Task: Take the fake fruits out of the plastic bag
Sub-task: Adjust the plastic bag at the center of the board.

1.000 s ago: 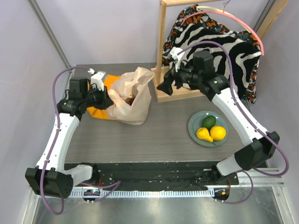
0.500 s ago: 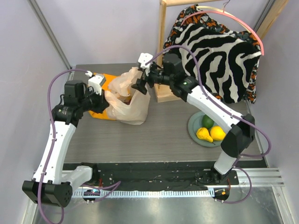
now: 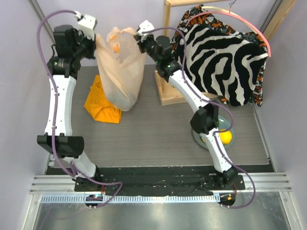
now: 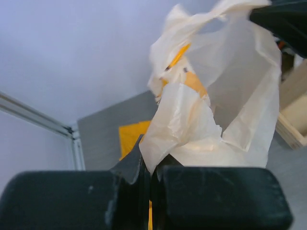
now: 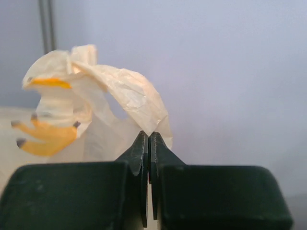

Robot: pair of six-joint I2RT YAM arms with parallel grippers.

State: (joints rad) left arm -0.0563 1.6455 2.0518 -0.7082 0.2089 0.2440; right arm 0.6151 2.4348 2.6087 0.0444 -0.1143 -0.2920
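Top external view shows you the crinkly translucent beige plastic bag (image 3: 120, 67) hanging long-axis vertical, mouth up. Your left hand (image 3: 97, 40) and right hand (image 3: 138, 41) are both clamped on its top edge. Bare grey surface (image 3: 144, 134) lies open nearside, and the wooden rack base (image 3: 165, 93) is just right.

Top external: fixed high above and behind the arm bases, looking down over the whole table (image 3: 158, 129), far off. Left wrist: set right behind the left gripper (image 4: 149, 160), looking forward along its closed jaws, very near. Right wrist: likewise behind the right gripper (image 5: 148, 140). Shared by all three: the plastic bag (image 3: 120, 72) pinched between each pair of jaws.
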